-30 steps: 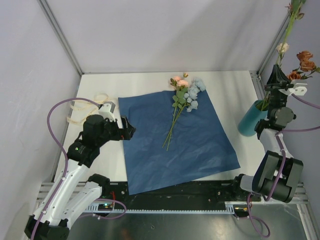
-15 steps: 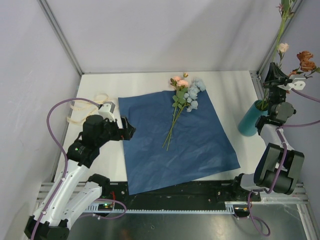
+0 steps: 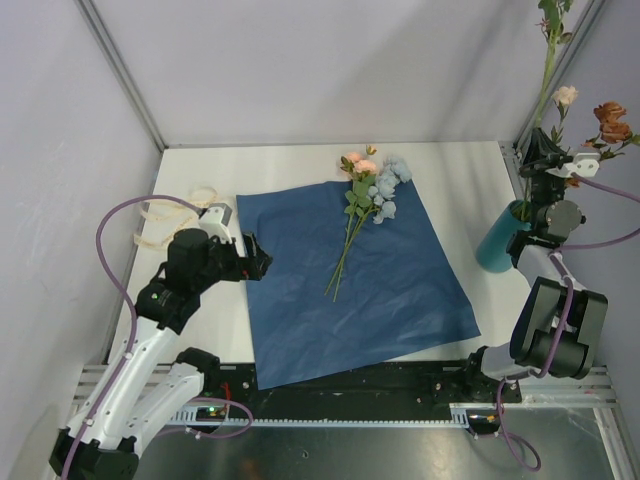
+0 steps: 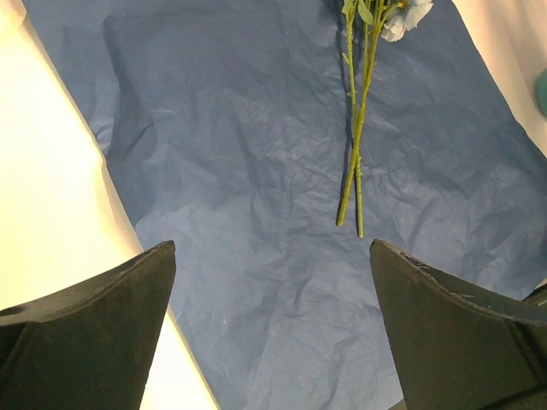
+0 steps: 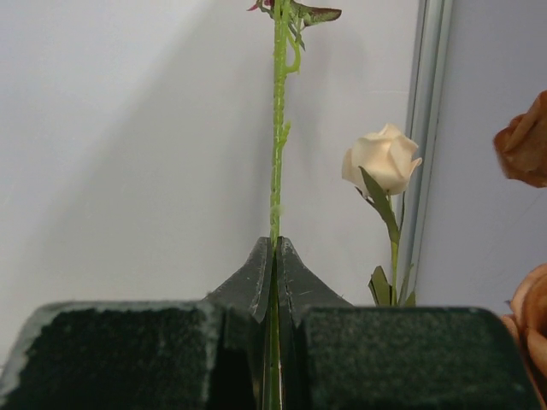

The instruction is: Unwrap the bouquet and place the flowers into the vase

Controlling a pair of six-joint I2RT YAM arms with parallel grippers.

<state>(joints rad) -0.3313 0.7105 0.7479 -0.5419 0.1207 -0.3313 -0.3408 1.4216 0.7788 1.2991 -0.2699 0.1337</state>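
at the worktop's (image 3: 200,160) far left corner lies the cream ribbon (image 3: 175,215), well apart from everything, so the tie is already off. the left claw (image 4: 272,246) hovers over the left edge of the blue paper (image 3: 330,290) with its jaws spread fully wide and nothing between them, pointing along the sheet toward the stems, apparently ready for the next pick. the paper lies flat and open mid-worktop, which is why the flowers (image 3: 365,195) rest loose on it: pink and pale-blue heads near its far edge, green stems running back toward its middle. at the worktop's right edge stands the teal vase (image 3: 497,240), with a cream rose (image 5: 382,162) and orange-brown blooms (image 3: 610,120) rising above it. the right claw (image 5: 273,248) is pinched tight on one long green stem (image 5: 277,128), held upright just above the vase, probably so it can slide straight down into the narrow mouth; whether its foot is already inside is hidden behind the arm.
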